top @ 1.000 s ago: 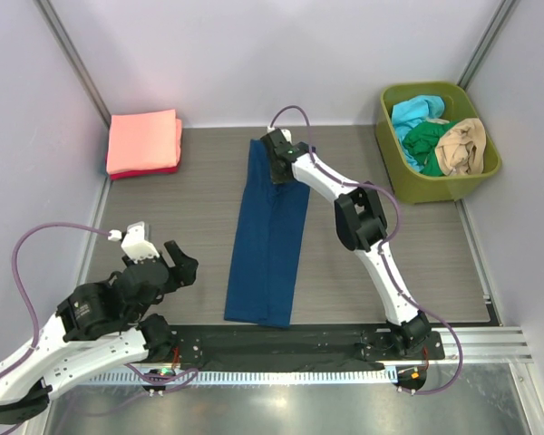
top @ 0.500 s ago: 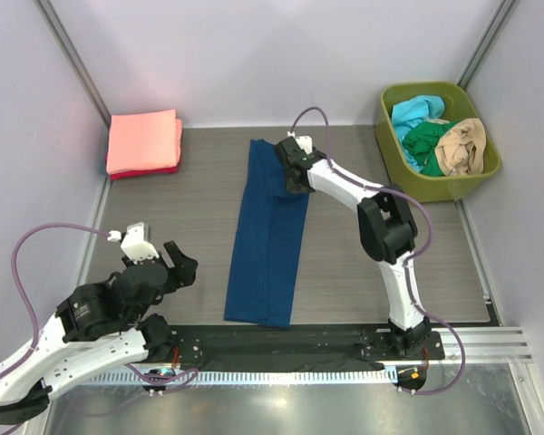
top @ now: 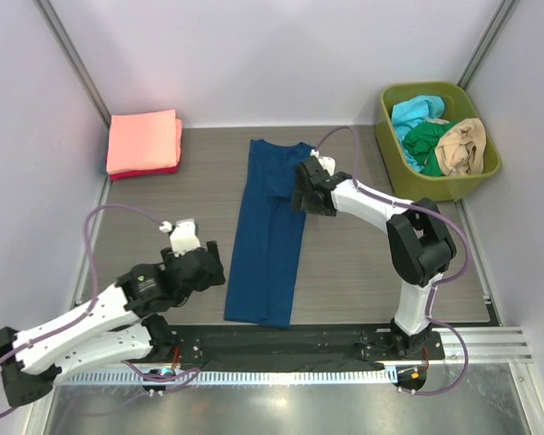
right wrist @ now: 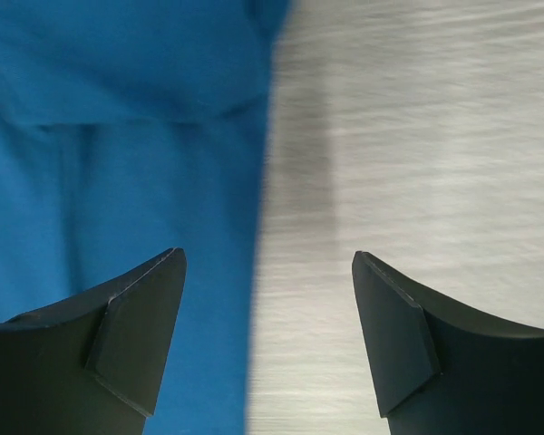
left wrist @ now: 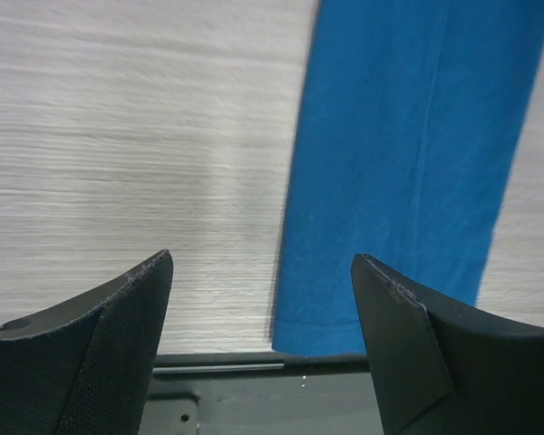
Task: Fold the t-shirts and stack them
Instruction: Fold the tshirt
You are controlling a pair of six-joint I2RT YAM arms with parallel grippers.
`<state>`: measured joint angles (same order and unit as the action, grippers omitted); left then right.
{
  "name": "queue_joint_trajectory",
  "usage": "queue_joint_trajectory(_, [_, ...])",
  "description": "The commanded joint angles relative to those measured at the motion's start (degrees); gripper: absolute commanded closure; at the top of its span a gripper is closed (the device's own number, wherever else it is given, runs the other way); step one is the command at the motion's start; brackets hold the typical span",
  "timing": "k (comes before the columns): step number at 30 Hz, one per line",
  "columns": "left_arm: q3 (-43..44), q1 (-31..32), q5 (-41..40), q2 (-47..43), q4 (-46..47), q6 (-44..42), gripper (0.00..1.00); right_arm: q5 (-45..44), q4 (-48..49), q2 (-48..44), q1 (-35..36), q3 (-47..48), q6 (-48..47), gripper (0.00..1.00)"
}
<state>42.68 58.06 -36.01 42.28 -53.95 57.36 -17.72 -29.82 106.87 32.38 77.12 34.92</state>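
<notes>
A: Navy t-shirt (top: 270,237)?
B: Long smooth strip flat on the bench (top: 181,208), right edge under the wide, empty right claw (top: 299,195); near end just right of the wide left claw (top: 215,269).

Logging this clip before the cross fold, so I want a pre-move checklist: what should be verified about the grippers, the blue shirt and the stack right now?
1. Cloth laid out: the navy blue cloth t-shirt lies flat as a narrow lengthwise strip: ok.
2. The right gripper is free: jaws open, empty, over the strip's far right edge: ok.
3. The left gripper is free: jaws open, empty, by the strip's near left edge: ok.
4. Hidden lower layers lie smooth: cannot tell.
5. Stack ready: the folded salmon-pink t-shirt sits squarely on the folded red t-shirt in the far left corner: ok.
</notes>
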Motion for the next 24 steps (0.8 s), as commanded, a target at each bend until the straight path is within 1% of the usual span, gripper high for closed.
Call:
queue_joint_trajectory(1, [-2.42, -0.84, 3.57, 3.32, 12.0, -1.02, 0.19, 9.25, 8.11, -0.18, -2.32, 0.13, 2.61, 0.2])
queue_joint_trajectory(2, [-2.94, -1.37, 4.71, 4.29, 13.42, -1.2, 0.19, 10.15, 8.64, 0.53, -2.67, 1.0, 2.79, 0.2])
queue_joint_trajectory(5, [-5.14, -5.84, 11.81, 8.95, 18.52, -1.9, 0.19, 12.0, 9.52, 4.56, -3.9, 5.21, 2.88, 0.2])
queue_joint_trajectory(6, [-5.84, -9.42, 16.45, 11.48, 19.84, -2.34, 0.19, 12.35, 9.43, 5.97, -4.08, 6.36, 2.88, 0.2])
queue_joint_trajectory(7, [-7.33, -10.94, 19.11, 12.64, 22.64, -2.26, 0.19, 12.53, 9.52, 7.03, -4.52, 7.59, 2.88, 0.2])
queue_joint_trajectory(9, [-8.66, -14.45, 24.29, 16.23, 24.94, -2.34, 0.21, 12.79, 9.17, 10.88, -5.65, 10.85, 2.88, 0.21])
queue_joint_trajectory(10, [-9.88, -15.17, 25.28, 17.56, 27.04, -2.34, 0.21, 12.97, 9.0, 12.12, -6.1, 11.9, 2.96, 0.23])
queue_joint_trajectory(13, [-10.68, -15.79, 27.74, 21.68, 29.69, -1.82, 0.22, 13.15, 7.85, 17.57, -7.33, 18.3, 1.56, 0.25])
queue_joint_trajectory(15, [-10.86, -15.88, 28.62, 23.28, 30.57, -1.47, 0.23, 14.1, 7.33, 20.21, -8.03, 21.39, 0.51, 0.27])
queue_joint_trajectory(16, [-10.86, -15.88, 29.15, 23.72, 31.36, -1.03, 0.23, 14.55, 7.06, 23.09, -8.64, 23.06, -0.71, 0.27])
queue_joint_trajectory(17, [-11.03, -15.88, 29.68, 24.51, 31.71, -0.76, 0.23, 15.07, 6.97, 24.51, -8.82, 26.64, -1.42, 0.27])
queue_joint_trajectory(19, [-11.21, -15.88, 30.38, 24.69, 32.42, -0.15, 0.24, 17.01, 6.45, 29.07, -9.53, 30.61, -3.7, 0.29])
queue_joint_trajectory(20, [-11.38, -15.88, 31.17, 24.52, 32.68, 0.55, 0.24, 18.93, 6.36, 30.84, -9.7, 34.81, -4.67, 0.29])
queue_joint_trajectory(22, [-11.56, -15.88, 31.79, 24.08, 33.12, 1.34, 0.24, 21.91, 5.83, 33.83, -9.97, 39.22, -5.82, 0.3])
queue_joint_trajectory(23, [-11.56, -15.88, 31.88, 23.73, 33.21, 1.61, 0.25, 22.37, 5.66, 36.8, -10.14, 44.03, -7.13, 0.3])
queue_joint_trajectory(24, [-11.39, -15.88, 32.23, 22.94, 32.86, 1.79, 0.25, 22.2, 3.48, 38.14, -10.23, 46.6, -7.4, 0.3])
